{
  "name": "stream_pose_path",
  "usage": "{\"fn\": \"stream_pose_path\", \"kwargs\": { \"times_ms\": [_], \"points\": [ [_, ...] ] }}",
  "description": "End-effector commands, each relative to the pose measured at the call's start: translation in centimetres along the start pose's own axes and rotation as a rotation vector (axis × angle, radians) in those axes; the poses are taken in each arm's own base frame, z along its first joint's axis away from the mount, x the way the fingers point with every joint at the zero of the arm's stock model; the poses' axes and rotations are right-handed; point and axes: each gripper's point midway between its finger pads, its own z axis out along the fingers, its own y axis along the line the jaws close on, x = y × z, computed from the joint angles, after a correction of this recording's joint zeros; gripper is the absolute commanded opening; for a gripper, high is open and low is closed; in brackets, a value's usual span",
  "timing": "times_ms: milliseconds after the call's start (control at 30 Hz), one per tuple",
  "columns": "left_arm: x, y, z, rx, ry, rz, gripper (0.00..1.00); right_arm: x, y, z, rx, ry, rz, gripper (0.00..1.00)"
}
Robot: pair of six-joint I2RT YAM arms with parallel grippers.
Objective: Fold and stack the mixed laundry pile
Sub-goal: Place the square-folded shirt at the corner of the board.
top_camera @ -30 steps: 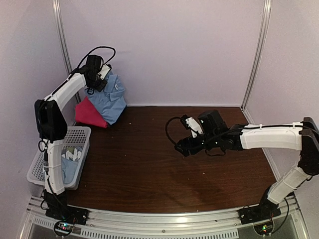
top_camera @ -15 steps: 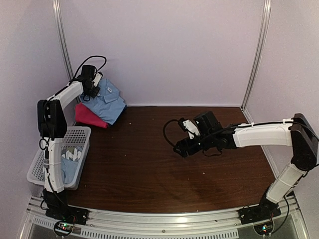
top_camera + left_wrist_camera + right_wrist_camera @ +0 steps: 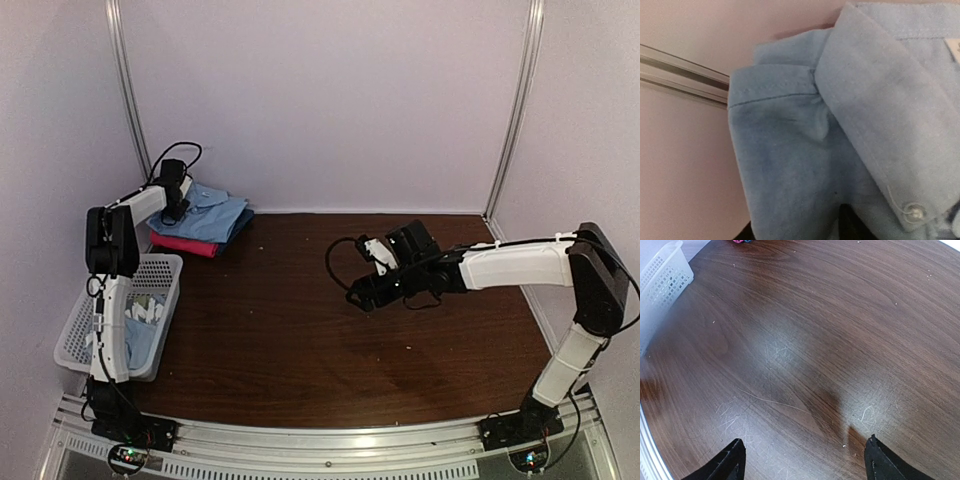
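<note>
Item one: a folded light blue shirt (image 3: 212,215) lies flat at the back-left corner of the bench (image 3: 300,340). It rests on a magenta cloth (image 3: 185,243), whose edge shows beneath it on the near-left side. In the left wrist view the shirt fills most of the frame, with its collar (image 3: 880,100) lying on top and a white button (image 3: 914,212) at the collar tip.

The left tool (image 3: 176,205) is at the shirt's left edge, against the fabric. Both of its dark fingertips show at the bottom of its wrist view. Its jaws stand apart.

Item two: a light blue garment (image 3: 143,322) with white print lies inside the white perforated basket (image 3: 75,335) at the bench's left edge, nearer than the stack.

The right tool (image 3: 362,297) hangs over the middle of the bench, well apart from shirt and basket. Its jaws are wide, with nothing between them. Its wrist view shows bare wood between the two fingers (image 3: 732,460).
</note>
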Motion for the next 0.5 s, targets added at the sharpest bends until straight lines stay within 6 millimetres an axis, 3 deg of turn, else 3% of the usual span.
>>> {"fn": "stream_pose_path", "kwargs": {
  "times_ms": [0, 67, 233, 467],
  "points": [
    [-0.9, 4.6, 0.5, -0.118, -0.045, -0.132, 0.54, -0.8, 0.3, 0.3, -0.022, -0.002, 0.001, 0.82],
    [-1.1, 4.6, 0.8, -0.081, -0.06, -0.172, 0.56, -0.8, 0.3, 0.3, -0.026, -0.003, 0.004, 0.82],
    [-1.7, 1.6, 1.6, 0.089, -0.102, -0.195, 0.67, -0.5, 0.2, 0.5, -0.02, 0.01, 0.002, 0.82],
    [-1.2, -0.1, 0.8, 0.376, -0.1, -0.44, 0.85, -0.4, 0.3, 0.6, -0.031, 0.013, 0.003, 0.82]
  ]
}}
